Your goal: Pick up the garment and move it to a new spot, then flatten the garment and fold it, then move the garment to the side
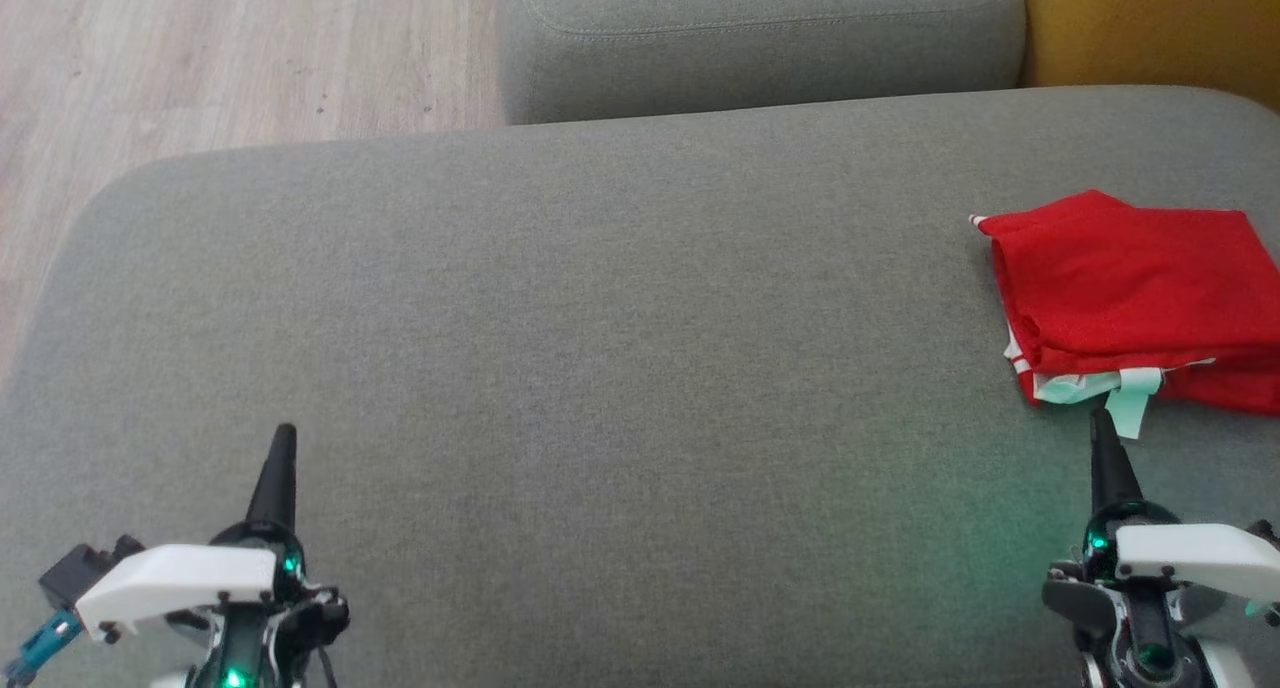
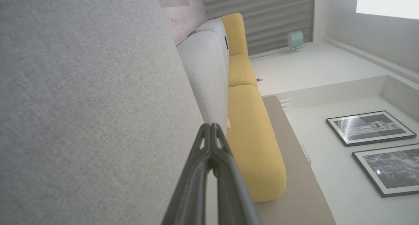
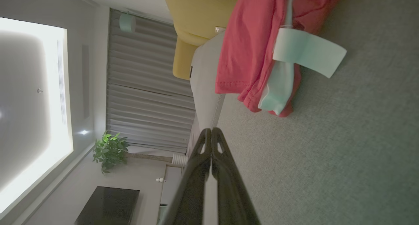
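The garment (image 1: 1140, 288) is red with white trim and lies folded in a compact stack at the right side of the grey cushion (image 1: 600, 348). In the right wrist view the garment (image 3: 252, 45) shows with a pale trim strip sticking out. My right gripper (image 1: 1102, 423) is shut and empty, its tip just short of the garment's near edge. From its wrist view the right gripper (image 3: 211, 130) has its fingertips pressed together. My left gripper (image 1: 285, 436) is shut and empty at the lower left, far from the garment. The left gripper (image 2: 211, 126) also shows its tips touching.
A second grey cushion (image 1: 760, 38) stands beyond the far edge, with a yellow cushion (image 1: 1150, 23) at the far right. Wooden floor (image 1: 200, 58) lies past the cushion's far left corner. The grey cushion stretches wide between the two grippers.
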Robot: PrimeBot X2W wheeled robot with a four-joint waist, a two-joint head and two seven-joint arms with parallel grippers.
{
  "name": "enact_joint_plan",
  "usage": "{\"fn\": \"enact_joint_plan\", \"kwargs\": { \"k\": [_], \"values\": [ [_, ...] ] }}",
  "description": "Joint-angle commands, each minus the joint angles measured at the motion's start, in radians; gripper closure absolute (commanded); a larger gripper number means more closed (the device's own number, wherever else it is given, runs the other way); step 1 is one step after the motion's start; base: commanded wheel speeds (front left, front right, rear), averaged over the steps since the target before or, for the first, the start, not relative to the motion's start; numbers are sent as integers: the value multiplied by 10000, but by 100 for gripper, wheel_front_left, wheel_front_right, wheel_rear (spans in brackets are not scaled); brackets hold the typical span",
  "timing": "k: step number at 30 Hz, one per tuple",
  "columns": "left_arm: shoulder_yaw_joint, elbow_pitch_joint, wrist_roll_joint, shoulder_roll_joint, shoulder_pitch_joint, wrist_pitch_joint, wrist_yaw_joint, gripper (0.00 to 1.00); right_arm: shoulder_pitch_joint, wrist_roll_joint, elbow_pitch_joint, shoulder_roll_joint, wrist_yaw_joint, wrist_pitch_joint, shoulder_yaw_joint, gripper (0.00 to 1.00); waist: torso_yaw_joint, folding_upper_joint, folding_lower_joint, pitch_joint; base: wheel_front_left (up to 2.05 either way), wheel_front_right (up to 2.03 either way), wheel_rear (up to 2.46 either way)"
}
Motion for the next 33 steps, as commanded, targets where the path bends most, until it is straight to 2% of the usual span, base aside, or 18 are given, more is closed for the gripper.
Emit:
{"fn": "enact_joint_plan", "kwargs": {
  "k": [1, 23, 33],
  "values": [
    [353, -296, -300, 64, -578, 129, -92, 100, -619, 330, -429, -150, -6, 142, 92, 100, 2, 0, -1, 2, 0, 0, 0],
    [778, -284, -2596, 72, -822, 776, -322, 100, -730, 2703, -550, -141, -7, 789, -256, 100, 28, 0, -1, 28, 0, 0, 0],
    [781, -285, -2613, 72, -824, 781, -324, 100, -732, 2704, -550, -127, -7, 810, -279, 100, 28, 0, -1, 28, 0, 0, 0]
  ]
}}
